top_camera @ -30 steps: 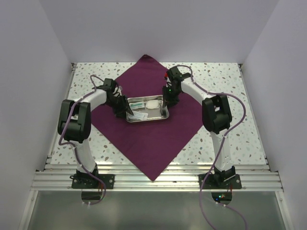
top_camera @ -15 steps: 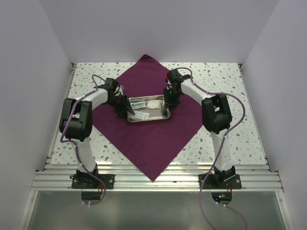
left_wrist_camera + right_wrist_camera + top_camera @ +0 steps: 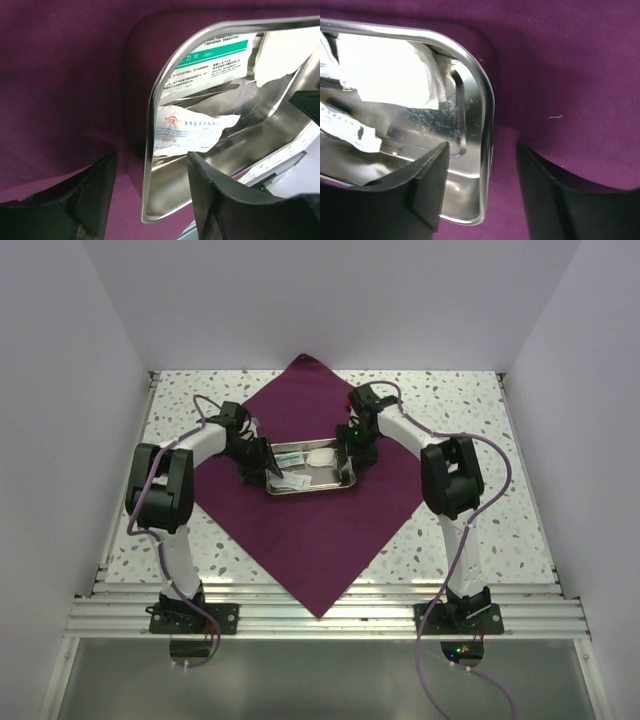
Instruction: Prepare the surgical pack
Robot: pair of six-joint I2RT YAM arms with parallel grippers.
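Tray (image 3: 310, 491) centred on cloth (image 3: 310, 540), packets (image 3: 288, 458) and gauze (image 3: 320, 455) inside tray, cloth on table (image 3: 470, 390)

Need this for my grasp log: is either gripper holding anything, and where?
Nothing is held. Left gripper and right gripper each straddle an end rim of the steel tray, jaws open.

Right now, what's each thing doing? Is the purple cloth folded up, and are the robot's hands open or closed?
Purple cloth: spread out flat, not folded.
Steel tray: upright on the middle of the cloth, uncovered.
Gauze: lying in the tray.
Packets: lying flat in the tray.
Left gripper: open, one finger each side of the tray's rim.
Right gripper: open, one finger each side of the tray's rim.
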